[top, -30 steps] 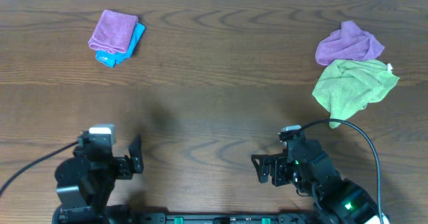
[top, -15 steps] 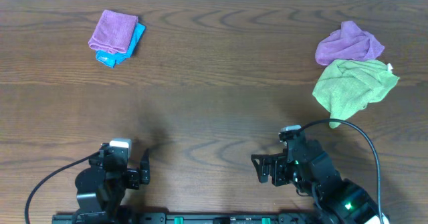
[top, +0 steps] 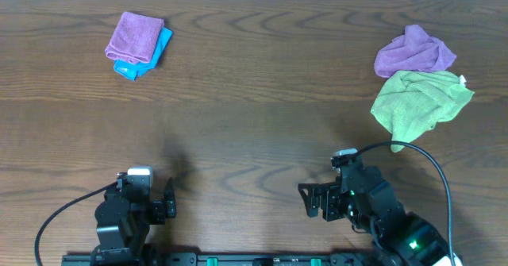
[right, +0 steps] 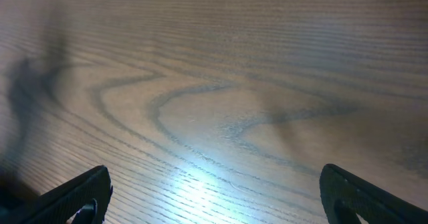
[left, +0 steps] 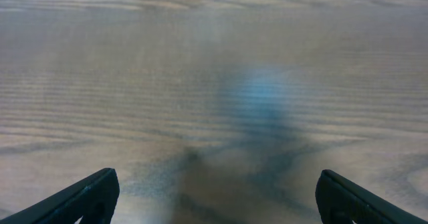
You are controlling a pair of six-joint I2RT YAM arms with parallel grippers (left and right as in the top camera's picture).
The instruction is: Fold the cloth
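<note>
A crumpled green cloth (top: 419,103) lies at the right of the table, with a crumpled purple cloth (top: 414,52) just behind it. A folded purple cloth (top: 134,36) lies on a folded blue cloth (top: 148,57) at the far left. My left gripper (top: 169,201) is open and empty near the front left edge. My right gripper (top: 311,202) is open and empty near the front, left of and below the green cloth. Both wrist views show only bare wood between the open fingers, the left gripper (left: 214,197) and the right gripper (right: 214,194).
The wooden table (top: 254,131) spans the view. A black cable (top: 429,161) arcs from the right arm toward the green cloth. Another cable (top: 67,210) runs off left from the left arm.
My left arm has drawn back toward the front edge and shifted slightly right, then settled. The right arm and the cloths have not moved.
</note>
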